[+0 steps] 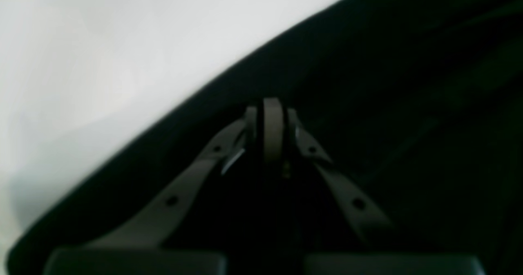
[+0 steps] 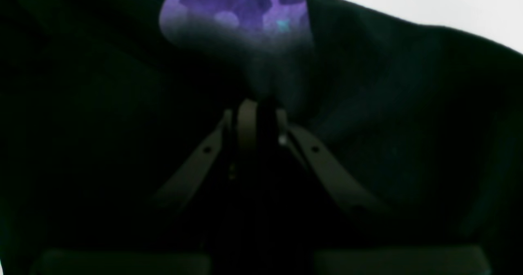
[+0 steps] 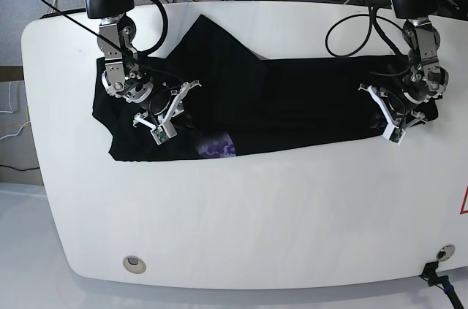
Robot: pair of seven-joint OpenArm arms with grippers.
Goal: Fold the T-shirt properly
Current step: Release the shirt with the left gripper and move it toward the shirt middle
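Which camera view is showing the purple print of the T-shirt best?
The right wrist view: the print appears large, with its pattern clear, though cut by the frame. The base view shows it small; the left wrist view, none.

A smooth white table (image 3: 241, 221) with rounded corners carried the black T-shirt (image 3: 314, 101), which lay along the table's far side. Most of the white surface stretched on the near side of the T-shirt, with a narrower white strip beyond it. The shirt's purple print (image 3: 216, 145) showed at its near edge. Two round metallic fittings sat in the tabletop, nearer the front edge than the T-shirt: one (image 3: 134, 264) toward the left corner, the other (image 3: 445, 253) toward the right.
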